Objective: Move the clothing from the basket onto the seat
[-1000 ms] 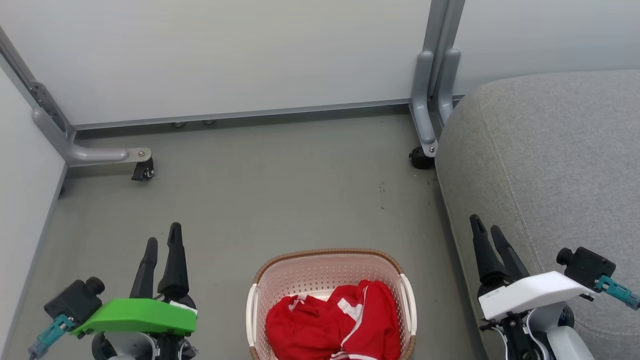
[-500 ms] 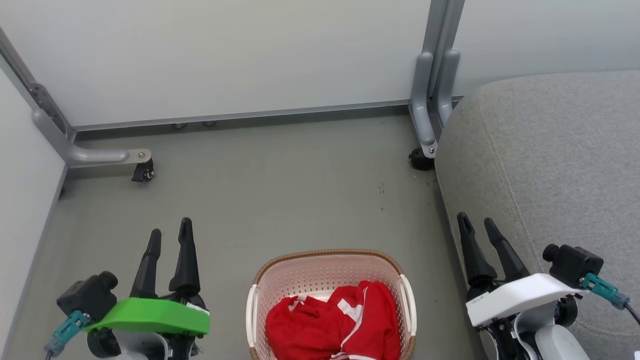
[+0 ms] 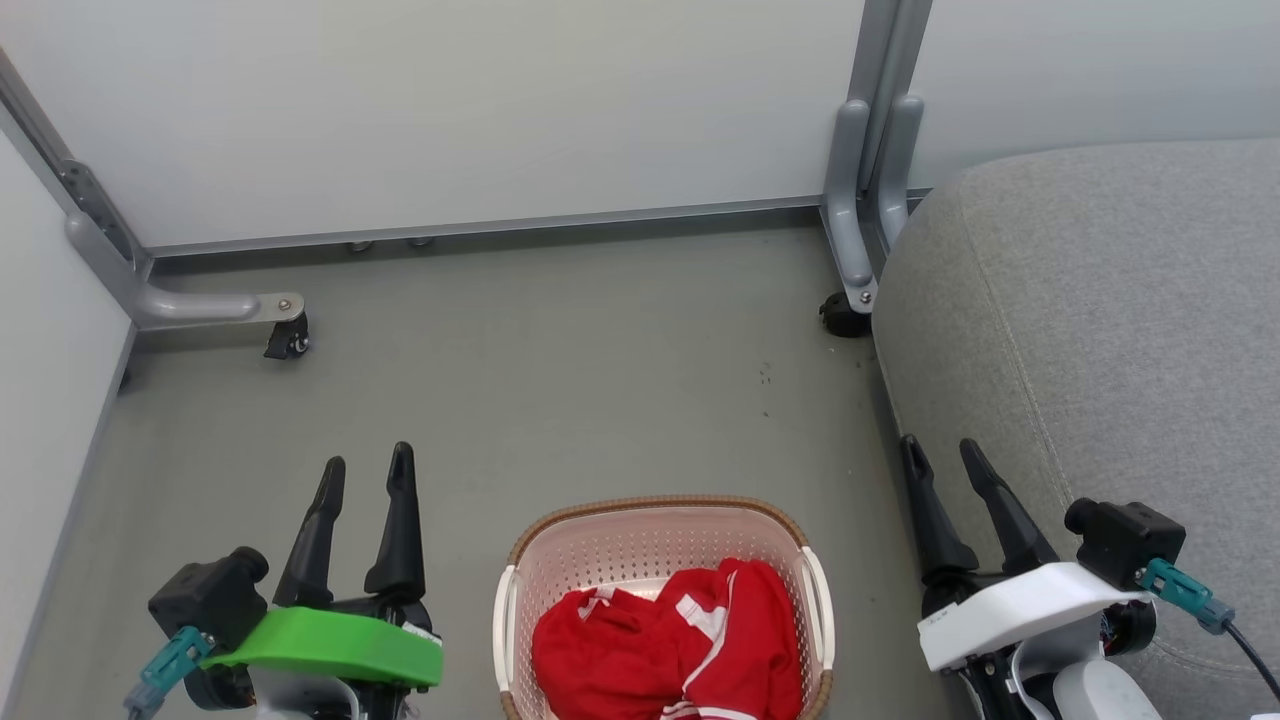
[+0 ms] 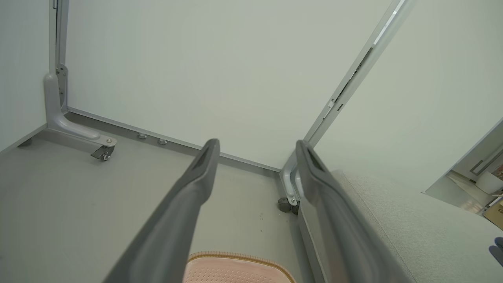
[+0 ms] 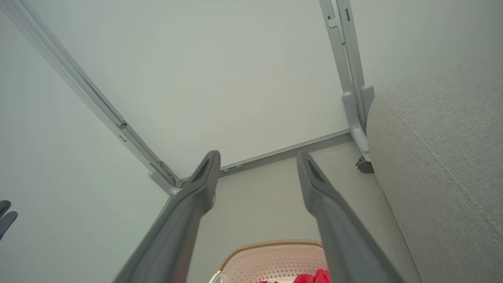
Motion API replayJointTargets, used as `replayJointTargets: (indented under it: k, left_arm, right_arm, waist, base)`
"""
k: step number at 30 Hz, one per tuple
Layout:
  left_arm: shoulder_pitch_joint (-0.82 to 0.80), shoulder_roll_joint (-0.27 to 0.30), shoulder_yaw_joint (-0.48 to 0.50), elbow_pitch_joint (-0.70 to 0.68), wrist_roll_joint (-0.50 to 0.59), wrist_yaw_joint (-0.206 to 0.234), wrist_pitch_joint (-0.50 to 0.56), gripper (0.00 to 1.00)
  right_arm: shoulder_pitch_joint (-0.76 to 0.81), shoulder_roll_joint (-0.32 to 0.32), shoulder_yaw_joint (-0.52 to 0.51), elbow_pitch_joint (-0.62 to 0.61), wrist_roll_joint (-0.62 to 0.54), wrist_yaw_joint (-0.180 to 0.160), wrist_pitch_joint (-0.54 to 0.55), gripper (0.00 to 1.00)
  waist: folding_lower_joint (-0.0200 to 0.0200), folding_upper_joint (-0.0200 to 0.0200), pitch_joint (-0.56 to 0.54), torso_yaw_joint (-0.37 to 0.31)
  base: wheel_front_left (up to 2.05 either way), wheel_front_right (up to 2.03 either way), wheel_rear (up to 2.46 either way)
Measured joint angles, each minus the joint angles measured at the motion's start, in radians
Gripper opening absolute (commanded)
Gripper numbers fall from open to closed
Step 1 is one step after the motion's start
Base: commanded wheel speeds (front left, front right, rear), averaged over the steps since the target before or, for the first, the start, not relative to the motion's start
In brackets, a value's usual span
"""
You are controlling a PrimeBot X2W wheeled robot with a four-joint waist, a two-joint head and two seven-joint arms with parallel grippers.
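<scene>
Red clothing (image 3: 670, 640) with white stripes lies bunched in the cream basket (image 3: 600, 545) with a brown rim, low in the middle of the head view. The grey seat (image 3: 1100, 330) fills the right side. My left gripper (image 3: 368, 462) hangs open over the floor to the left of the basket, holding nothing. On the basket's right, beside the seat's edge, my right gripper (image 3: 942, 446) is open and empty too. The basket's rim (image 4: 239, 257) shows low in the left wrist view, and basket (image 5: 271, 255) and a bit of clothing (image 5: 314, 277) in the right wrist view.
Pale partition panels stand behind and to the left on grey metal feet with castors (image 3: 287, 340) (image 3: 840, 318). Grey floor (image 3: 560, 400) stretches between the panels and the basket. The seat (image 4: 412, 228) also lies to the right in the left wrist view.
Both grippers have moved inward toward the basket, the left one to the right and the right one to the left. Both stay open. Clothing and basket have not moved.
</scene>
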Motion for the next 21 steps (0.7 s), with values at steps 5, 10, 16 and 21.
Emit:
replayJointTargets:
  k: [5, 10, 16, 21]
  left_arm:
    - [0.001, 0.000, 0.003, 0.000, 0.020, -0.002, -0.011, 1.00]
    - [0.005, 0.001, 0.007, -0.006, 0.034, -0.002, -0.023, 1.00]
    - [0.007, 0.001, -0.002, -0.003, 0.066, -0.003, -0.036, 1.00]
    - [0.010, 0.001, -0.013, 0.008, 0.124, -0.010, -0.048, 1.00]
  right_arm:
    - [0.001, -0.001, 0.006, -0.002, -0.044, 0.000, -0.011, 1.00]
    - [0.001, -0.005, 0.022, -0.008, -0.083, 0.000, -0.024, 1.00]
    - [0.001, -0.011, 0.038, -0.015, -0.131, 0.000, -0.036, 1.00]
    - [0.005, -0.013, 0.042, -0.017, -0.166, 0.000, -0.045, 1.00]
  waist:
    - [0.0000, 0.0000, -0.001, 0.000]
    - [0.0000, 0.0000, -0.002, 0.000]
    - [0.0000, 0.0000, -0.004, 0.001]
    - [0.0000, 0.0000, -0.005, 0.003]
  base:
    - [0.00, 0.00, 0.00]
    - [0.00, 0.00, 0.00]
    - [0.00, 0.00, 0.00]
    - [0.00, 0.00, 0.00]
